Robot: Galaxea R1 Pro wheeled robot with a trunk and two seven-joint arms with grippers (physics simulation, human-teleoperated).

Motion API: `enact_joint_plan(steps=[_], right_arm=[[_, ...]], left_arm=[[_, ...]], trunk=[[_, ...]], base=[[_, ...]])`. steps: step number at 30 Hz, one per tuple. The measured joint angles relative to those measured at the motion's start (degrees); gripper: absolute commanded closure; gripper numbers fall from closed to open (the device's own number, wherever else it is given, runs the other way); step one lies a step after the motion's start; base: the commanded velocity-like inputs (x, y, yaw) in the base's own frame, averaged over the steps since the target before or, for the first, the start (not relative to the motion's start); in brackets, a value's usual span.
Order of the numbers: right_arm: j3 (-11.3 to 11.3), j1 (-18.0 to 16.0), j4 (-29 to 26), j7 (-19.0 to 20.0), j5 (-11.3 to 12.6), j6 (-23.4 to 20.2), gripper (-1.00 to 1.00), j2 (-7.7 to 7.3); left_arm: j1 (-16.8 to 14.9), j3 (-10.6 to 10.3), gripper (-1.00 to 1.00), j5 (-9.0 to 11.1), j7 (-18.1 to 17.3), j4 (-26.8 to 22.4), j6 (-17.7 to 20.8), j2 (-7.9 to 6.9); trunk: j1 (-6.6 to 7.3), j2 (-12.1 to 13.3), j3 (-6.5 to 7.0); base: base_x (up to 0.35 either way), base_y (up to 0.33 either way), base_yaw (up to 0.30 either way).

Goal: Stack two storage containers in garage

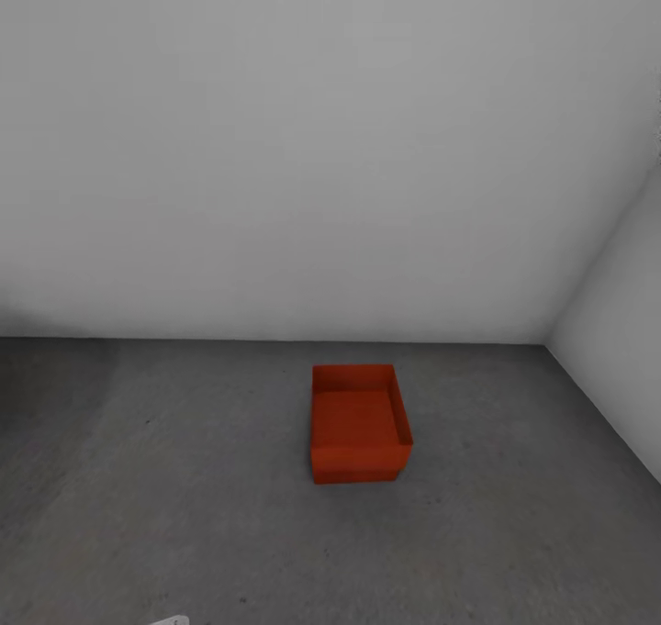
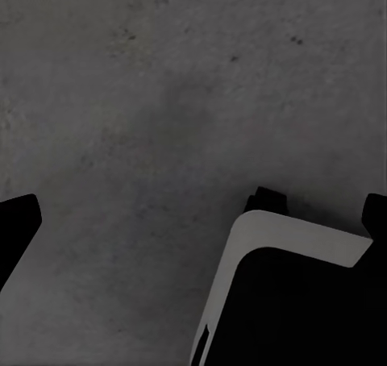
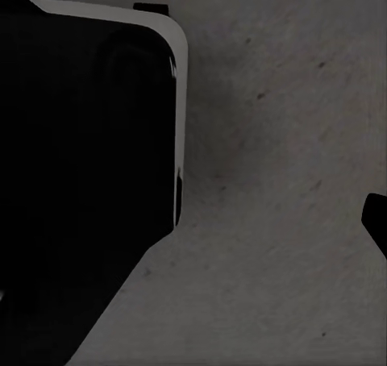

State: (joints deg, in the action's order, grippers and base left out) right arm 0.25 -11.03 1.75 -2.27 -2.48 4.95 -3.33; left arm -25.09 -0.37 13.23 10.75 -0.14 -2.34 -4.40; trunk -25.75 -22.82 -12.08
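Note:
One orange-red storage container (image 1: 359,423) stands upright and empty on the garage's dark grey concrete floor (image 1: 184,478), a short way from the grey-white back wall. The other container is out of view. In the left wrist view my left gripper (image 2: 197,217) hangs over bare concrete, its dark fingertips (image 2: 18,225) far apart at the picture's edges with nothing between them. In the right wrist view one fingertip (image 3: 376,221) of my right gripper (image 3: 193,221) shows at the edge over the floor, also holding nothing.
The back wall (image 1: 275,148) meets a side wall (image 1: 624,331) in a corner at the right, near the container. My own black-and-white base (image 2: 298,301) (image 3: 81,180) sits under both wrist cameras. Open concrete lies left of and in front of the container.

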Motion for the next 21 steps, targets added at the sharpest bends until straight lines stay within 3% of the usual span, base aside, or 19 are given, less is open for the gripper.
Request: enact_joint_plan(steps=[16,21], right_arm=[[-0.10,0.04,0.00,2.72,0.47,0.06,-1.00,0.09],[-0.15,0.04,0.00,2.74,0.55,0.07,-1.00,0.09]], left_arm=[[0.00,0.00,-1.00,0.00,-0.07,0.00,-0.02,0.03],[0.01,-0.01,-1.00,-0.07,-0.23,0.00,0.00,1.23]], trunk=[[0.00,0.00,1.48],[0.00,0.00,1.95]], base=[[0.000,0.000,0.000],[0.000,0.000,0.000]])
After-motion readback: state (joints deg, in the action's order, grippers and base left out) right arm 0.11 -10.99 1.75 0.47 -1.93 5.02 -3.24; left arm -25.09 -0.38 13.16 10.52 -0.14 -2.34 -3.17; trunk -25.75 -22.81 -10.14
